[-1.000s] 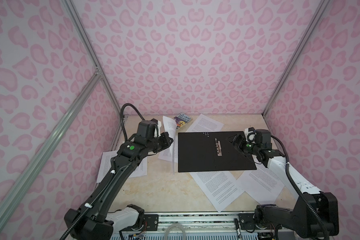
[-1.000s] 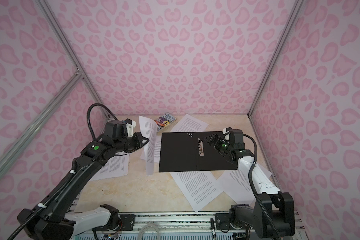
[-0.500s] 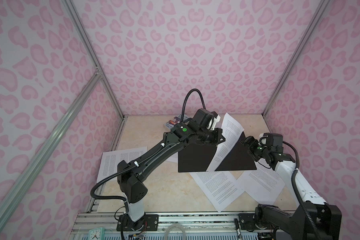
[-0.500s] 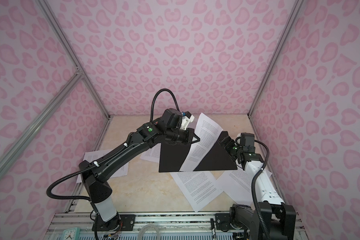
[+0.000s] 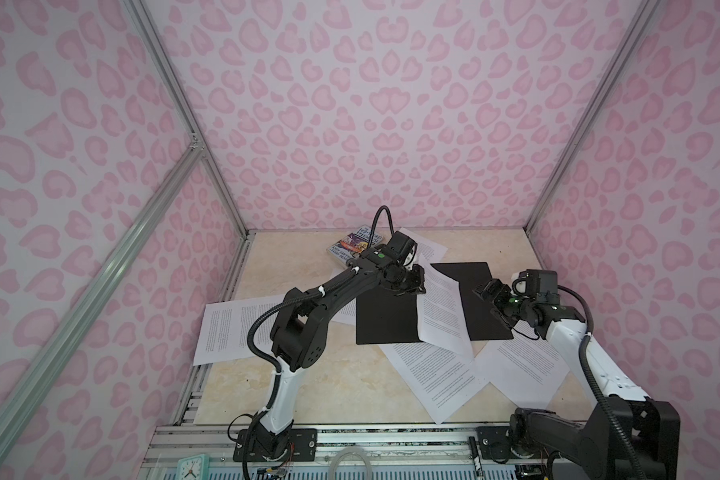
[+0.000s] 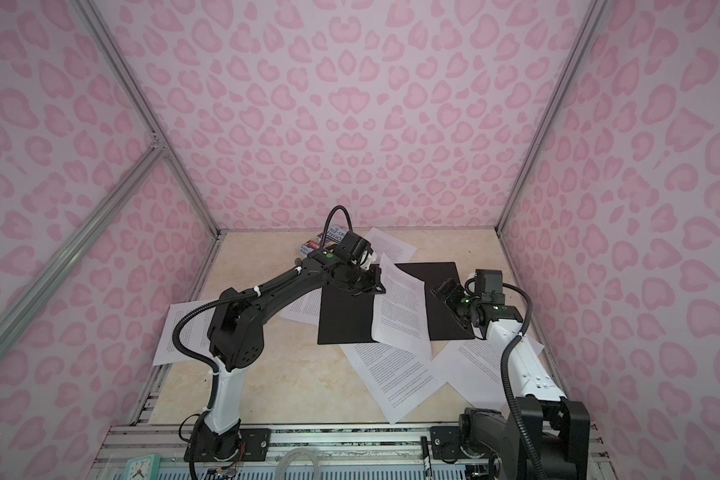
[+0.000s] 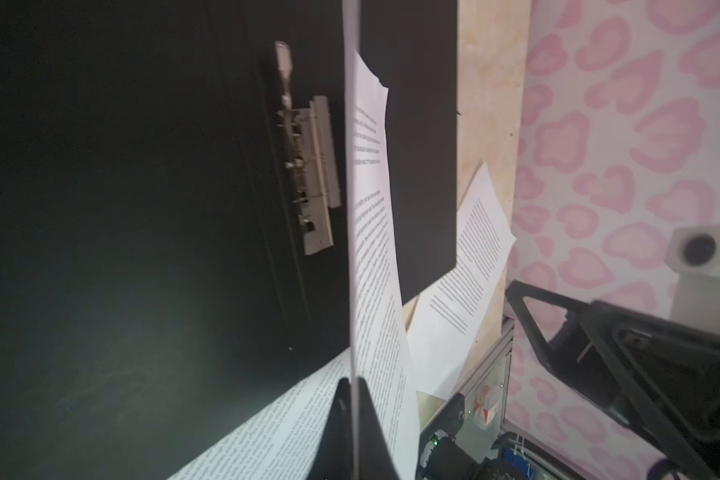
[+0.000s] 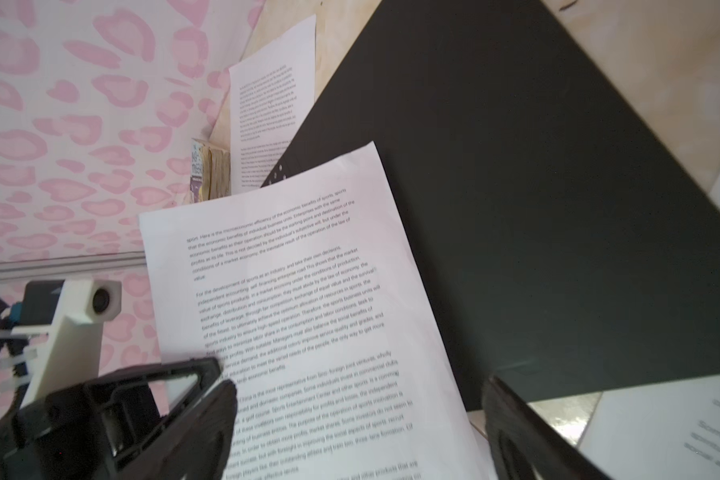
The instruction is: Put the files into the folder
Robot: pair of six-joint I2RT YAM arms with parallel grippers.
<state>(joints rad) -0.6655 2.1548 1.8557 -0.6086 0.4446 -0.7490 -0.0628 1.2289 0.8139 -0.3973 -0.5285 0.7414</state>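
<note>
The folder (image 5: 385, 322) (image 6: 344, 318) lies open and flat in mid-table, black inside up, with its metal clip (image 7: 310, 166) on the spine. My left gripper (image 5: 412, 283) (image 6: 371, 283) (image 7: 352, 384) hangs over the folder's middle, shut on the edge of one of the files, a printed sheet (image 5: 441, 309) (image 6: 400, 309) (image 7: 371, 249) (image 8: 308, 311). That sheet slopes down across the folder, its far end past the front edge. My right gripper (image 5: 489, 294) (image 6: 445, 293) (image 8: 358, 386) stands open over the folder's right half, holding nothing. The sheet's near end shows between its fingers.
More files lie loose: one at the left (image 5: 233, 328), a sheet part-hidden under the left arm (image 5: 341, 318), two in front of the folder (image 5: 433, 374) (image 5: 528, 370), another behind it (image 5: 431, 249). A colourful paperback book (image 5: 354, 248) (image 8: 208, 170) sits at the back. Pink walls enclose the table.
My left arm swung from the folder's left side to over its middle, carrying the sheet, then lowered so the sheet slopes onto the folder. The right gripper drew back slightly to the right.
</note>
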